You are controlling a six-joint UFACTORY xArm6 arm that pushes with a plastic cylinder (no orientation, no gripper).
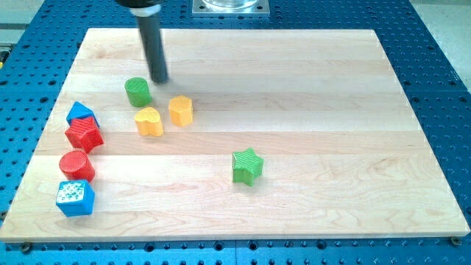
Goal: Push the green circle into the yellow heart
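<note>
The green circle (pixel 137 92) stands on the wooden board at the view's upper left. The yellow heart (pixel 149 121) lies just below it and slightly to the right, a small gap apart. My tip (pixel 160 79) is the lower end of the dark rod, just to the upper right of the green circle and very close to it; I cannot tell if they touch.
A yellow hexagon (pixel 180 110) sits right of the heart. A green star (pixel 247 166) lies near the middle. At the left edge are a blue triangle (pixel 82 113), a red star (pixel 83 135), a red circle (pixel 76 165) and a blue cube (pixel 75 197).
</note>
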